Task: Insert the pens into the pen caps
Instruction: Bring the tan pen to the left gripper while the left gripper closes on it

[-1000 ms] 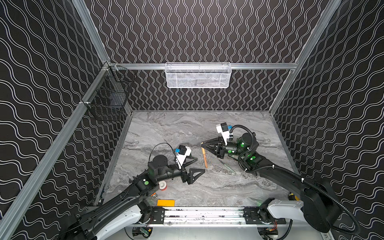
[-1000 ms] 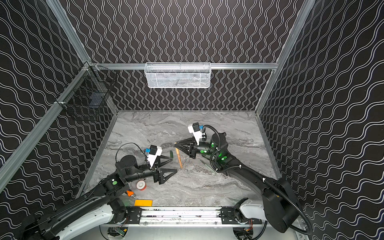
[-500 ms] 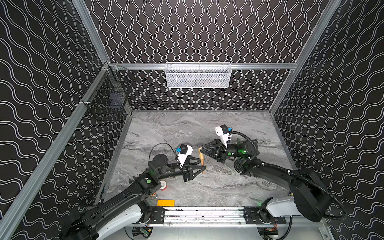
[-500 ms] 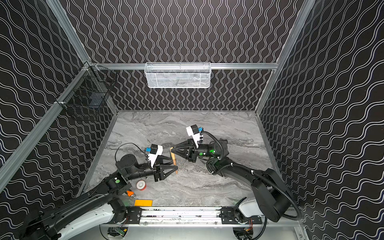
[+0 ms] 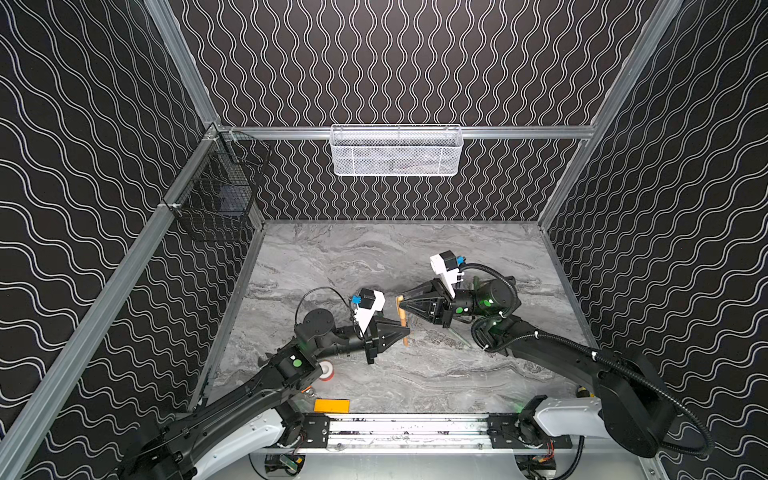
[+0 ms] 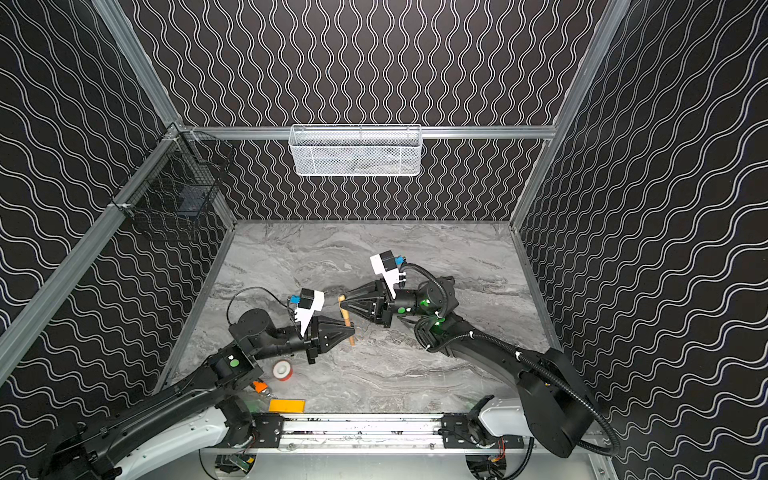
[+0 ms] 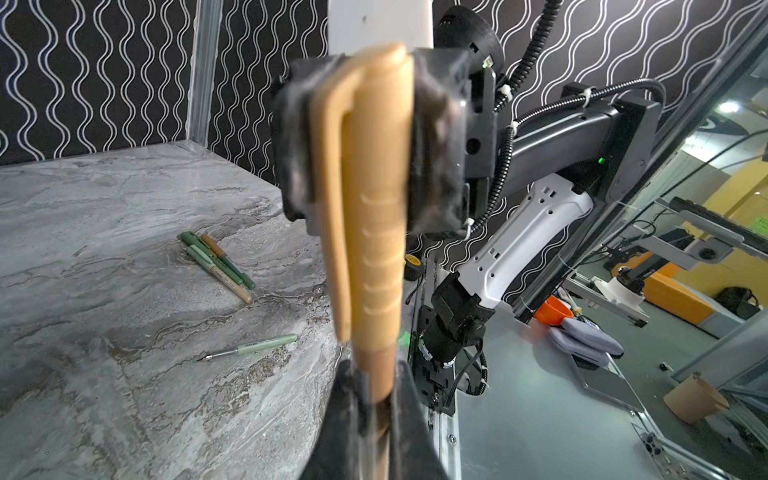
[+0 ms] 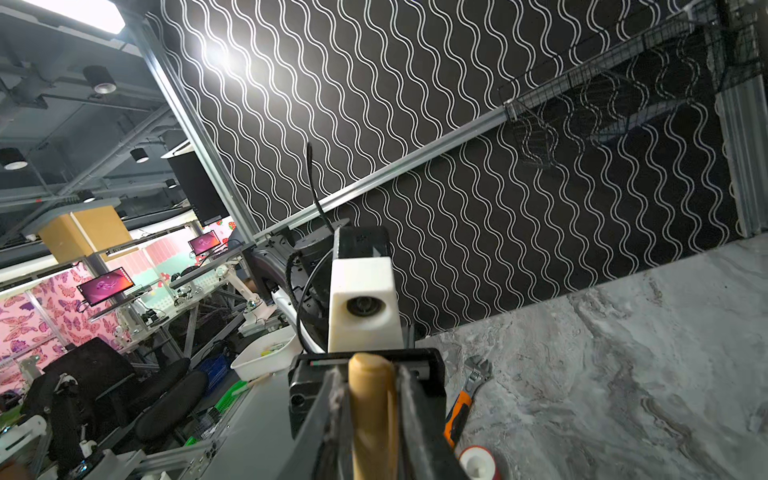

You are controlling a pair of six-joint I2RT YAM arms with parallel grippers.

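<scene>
The tan pen (image 7: 375, 368) stands roughly upright in the air over the middle of the bench (image 5: 374, 257), held off the surface so that both arms can reach it from opposite sides. The left gripper (image 5: 406, 331) is clamped tight on the bare barrel just below the cap (image 7: 374, 208). That grip anchors the pen against any push or pull along its length. The right gripper (image 5: 400, 306) comes in from the other side, its fingers flanking the cap, clip and all. These views do not show whether the fingers pinch the cap or stand just clear of it. The cap already covers the tip and upper barrel, so the join looks made, or all but made. The two-armed hold probably serves either a last press home or a handover of the capped pen to one arm. Toward the right edge of the bench three capped pens (image 7: 216, 262) lie bunched side by side, apparently a pile of finished ones. One uncapped green pen (image 7: 253, 345) lies apart from them, probably next in turn.
</scene>
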